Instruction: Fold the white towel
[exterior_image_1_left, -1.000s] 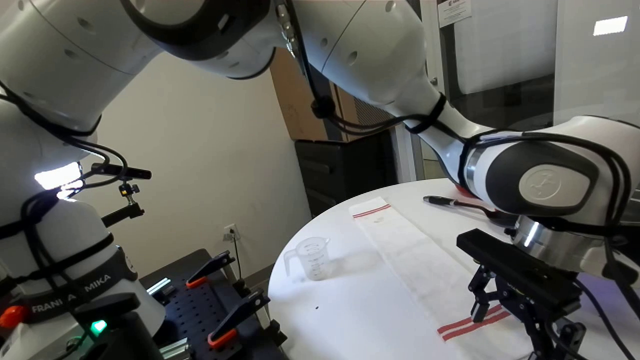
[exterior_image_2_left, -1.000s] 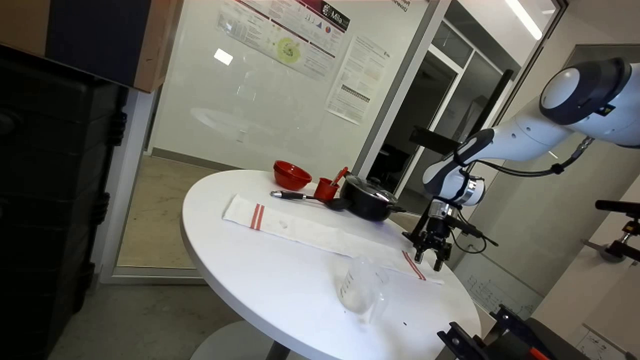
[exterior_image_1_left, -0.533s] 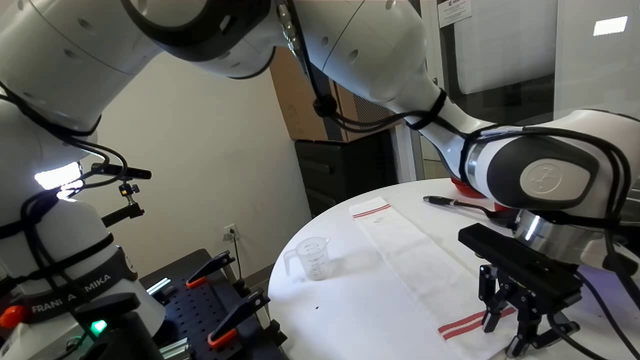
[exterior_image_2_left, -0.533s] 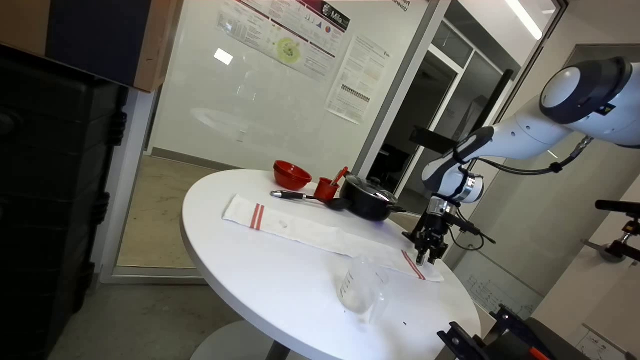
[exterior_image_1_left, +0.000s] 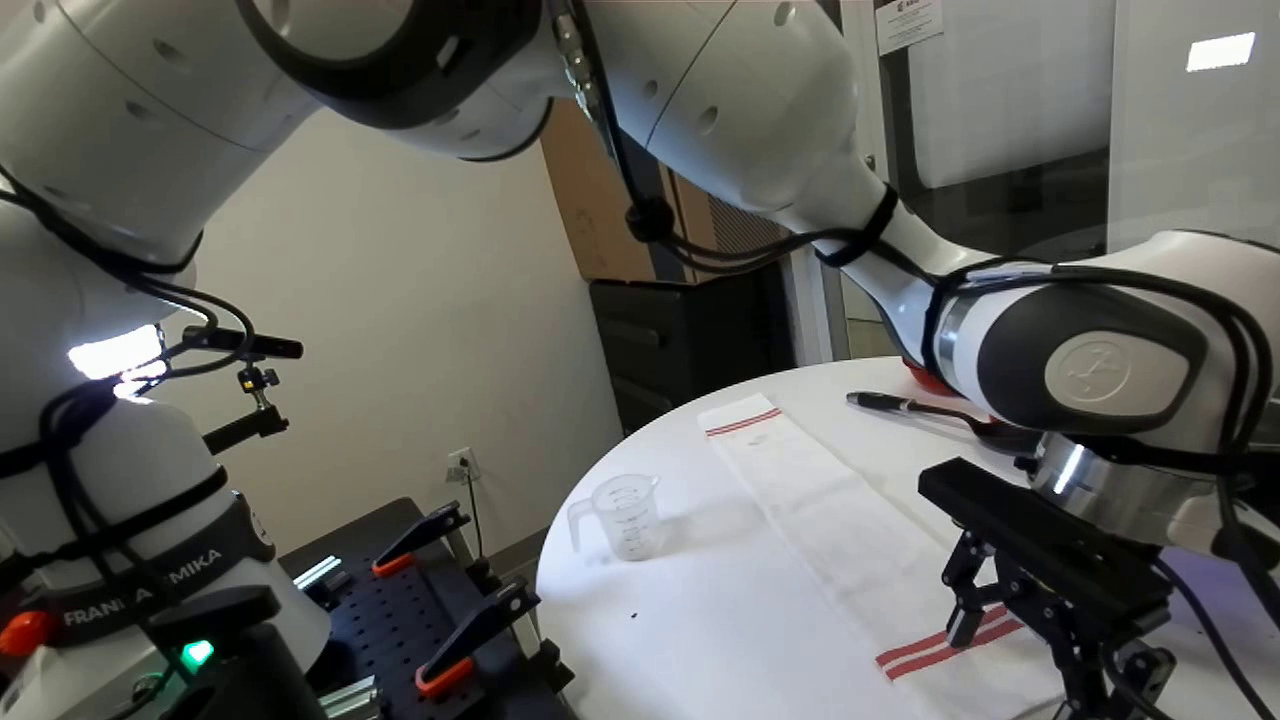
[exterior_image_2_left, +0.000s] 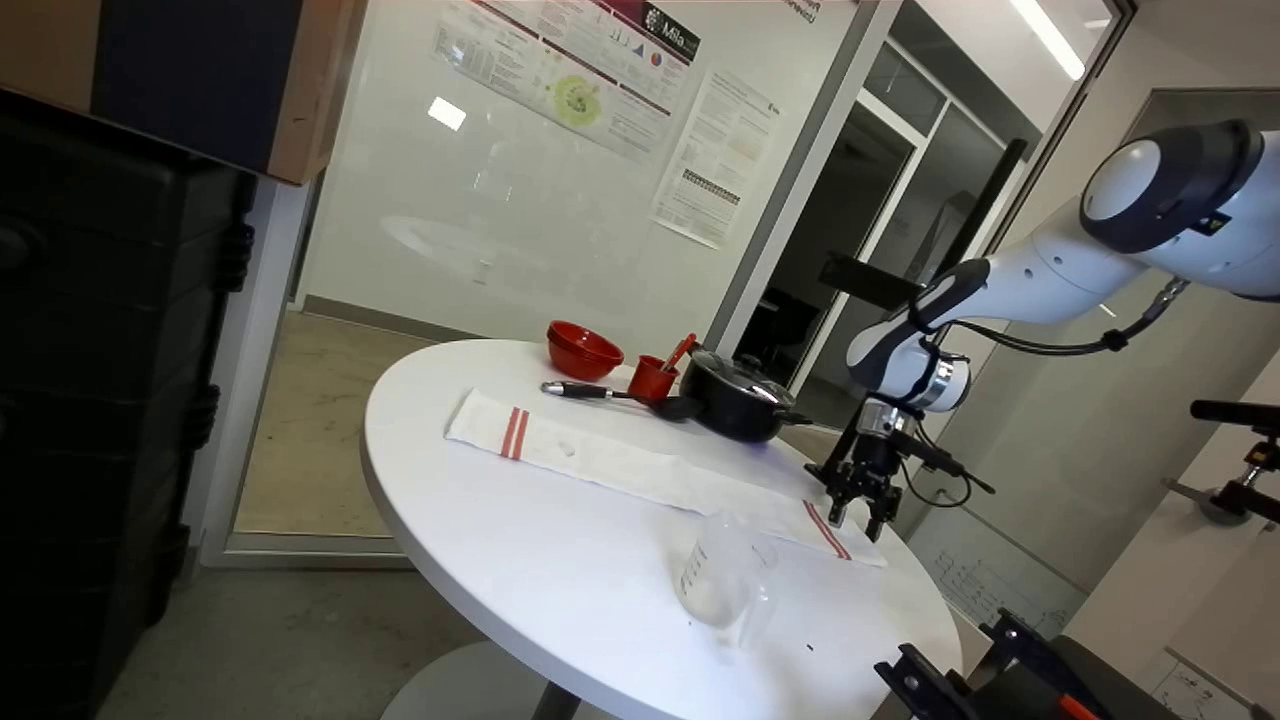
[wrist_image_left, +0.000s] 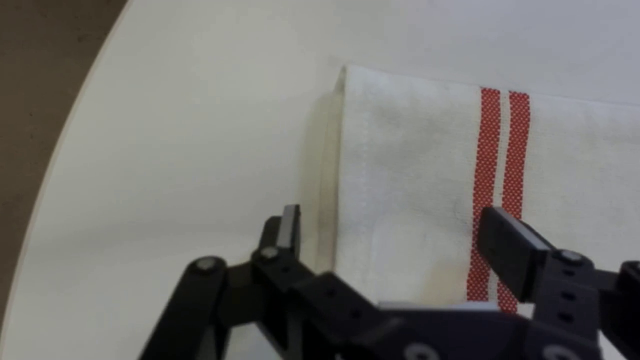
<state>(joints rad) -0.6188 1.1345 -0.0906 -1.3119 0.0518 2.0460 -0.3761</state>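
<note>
Across the white round tabletop (exterior_image_2_left: 520, 540), the thin white cloth towel with red stripes (exterior_image_2_left: 650, 477) lies as a long flat strip, perhaps already doubled lengthwise. Over one striped end, the black two-fingered gripper (wrist_image_left: 395, 222) stands with fingers parted, straddling the short edge and gripping nothing; the end-to-end fold seems not yet made.

A towel (exterior_image_2_left: 645, 472) is laid on a table (exterior_image_2_left: 540, 550), one end beneath the claw (wrist_image_left: 391, 215); away from the claw, it is flanked by a measuring cup (exterior_image_1_left: 630, 522), with a pot (exterior_image_2_left: 738, 403) and bowls (exterior_image_2_left: 580, 359) opposite.
</note>
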